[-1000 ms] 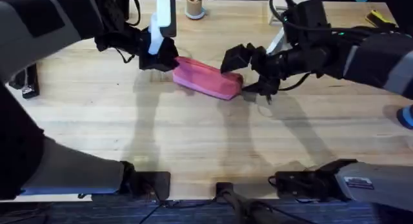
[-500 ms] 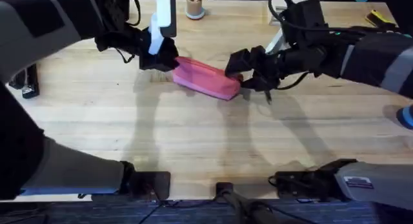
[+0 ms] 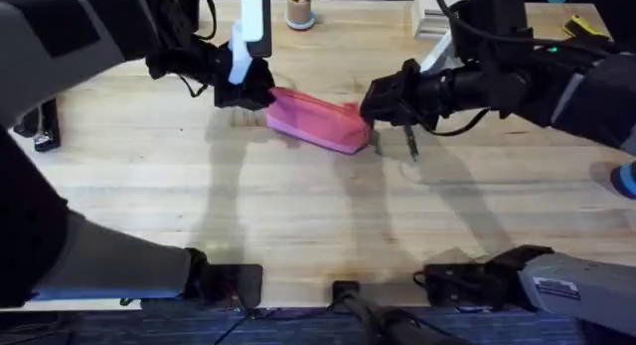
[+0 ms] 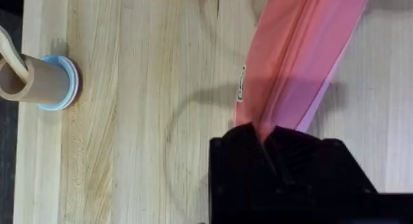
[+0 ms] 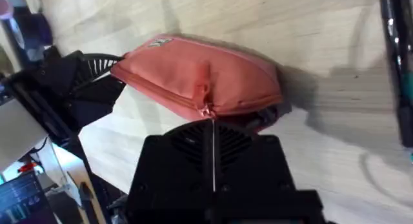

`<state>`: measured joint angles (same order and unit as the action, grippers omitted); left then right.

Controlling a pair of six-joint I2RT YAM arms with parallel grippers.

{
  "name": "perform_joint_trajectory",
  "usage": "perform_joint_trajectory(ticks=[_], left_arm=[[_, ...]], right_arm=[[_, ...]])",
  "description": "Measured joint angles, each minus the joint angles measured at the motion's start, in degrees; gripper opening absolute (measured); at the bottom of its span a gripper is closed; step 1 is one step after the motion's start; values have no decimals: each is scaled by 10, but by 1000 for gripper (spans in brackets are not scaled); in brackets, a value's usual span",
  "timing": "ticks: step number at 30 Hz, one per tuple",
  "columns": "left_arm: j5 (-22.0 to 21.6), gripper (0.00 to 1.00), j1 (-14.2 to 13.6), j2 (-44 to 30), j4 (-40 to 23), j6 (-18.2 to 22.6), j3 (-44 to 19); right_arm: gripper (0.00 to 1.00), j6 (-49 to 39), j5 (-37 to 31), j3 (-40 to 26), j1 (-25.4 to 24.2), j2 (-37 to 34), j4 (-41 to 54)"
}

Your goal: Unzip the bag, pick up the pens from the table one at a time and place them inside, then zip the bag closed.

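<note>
Left gripper (image 3: 260, 90) is clamping the soft bag (image 3: 316, 119) upper-centre; right gripper (image 3: 370, 111) is closed and empty near its zipper pull (image 5: 207, 112).

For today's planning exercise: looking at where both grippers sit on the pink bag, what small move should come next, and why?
Probably the right gripper should leave the bag and move over to the pen. The zipper looks partly open, the left gripper pinches the bag's far end to brace it, and a pen waits on the table.
</note>
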<state>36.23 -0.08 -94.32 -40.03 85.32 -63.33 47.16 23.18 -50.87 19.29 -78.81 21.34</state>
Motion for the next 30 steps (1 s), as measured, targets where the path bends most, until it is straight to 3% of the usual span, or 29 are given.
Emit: perform_joint_trajectory(ticks=[30], left_arm=[[0,42,0,0,0,0,0]], right_arm=[[31,-97,-36,-60,5,0,8]])
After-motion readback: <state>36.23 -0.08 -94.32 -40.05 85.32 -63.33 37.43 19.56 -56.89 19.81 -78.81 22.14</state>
